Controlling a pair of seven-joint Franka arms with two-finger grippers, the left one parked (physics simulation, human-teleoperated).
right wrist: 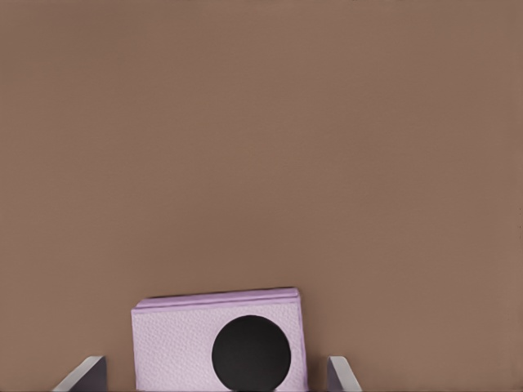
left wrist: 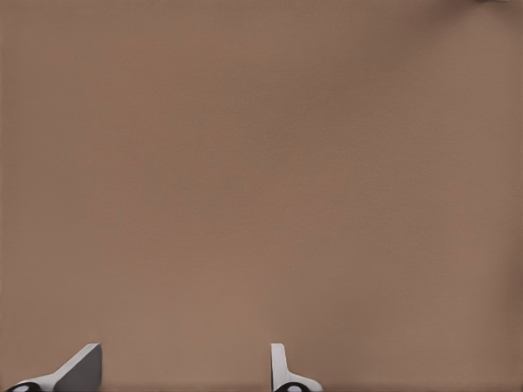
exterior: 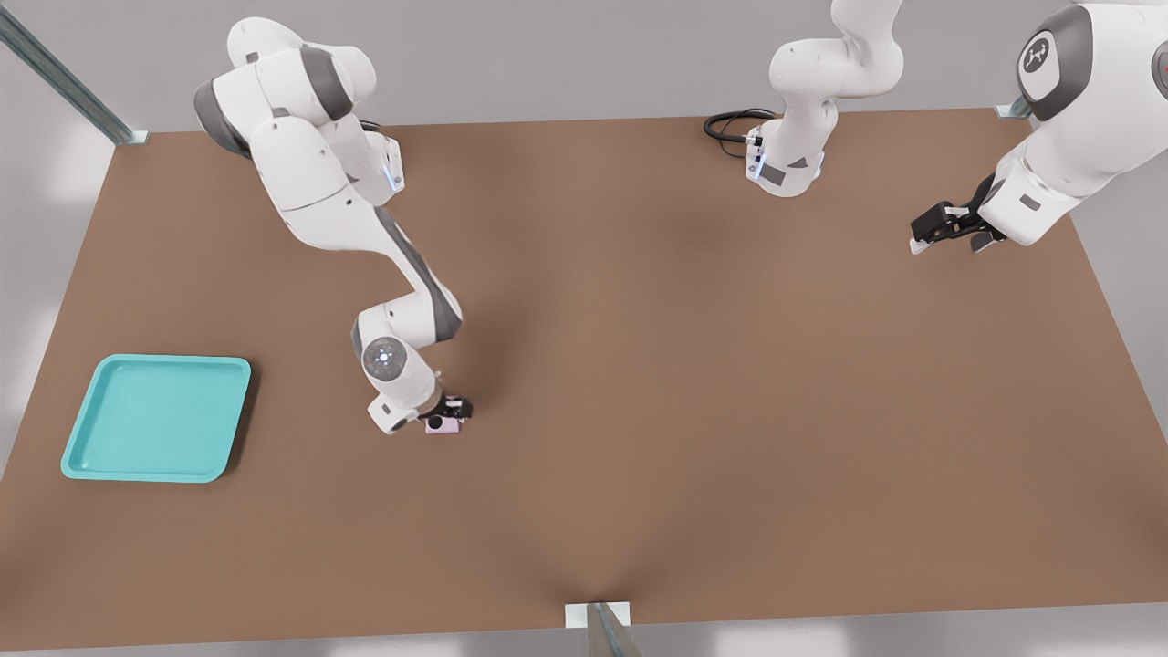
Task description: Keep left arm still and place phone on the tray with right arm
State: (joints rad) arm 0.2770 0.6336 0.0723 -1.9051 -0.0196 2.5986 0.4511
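The pale lilac phone [exterior: 444,426] lies flat on the brown table, left of the middle in the front view. My right arm's gripper [exterior: 449,412] is down at the phone. In the right wrist view the phone [right wrist: 176,347] shows one black round lens and sits between the two fingertips [right wrist: 88,374], with a small gap on each side. The gripper [right wrist: 216,377] is open and straddles the phone. The turquoise tray [exterior: 155,415] rests with nothing on it at the front view's left, well apart from the phone.
The parked arm's gripper [exterior: 949,228] hangs over the table at the front view's right. Its base [exterior: 789,160] and a black cable [exterior: 730,123] sit at the far edge. A metal post [exterior: 598,625] stands at the near edge.
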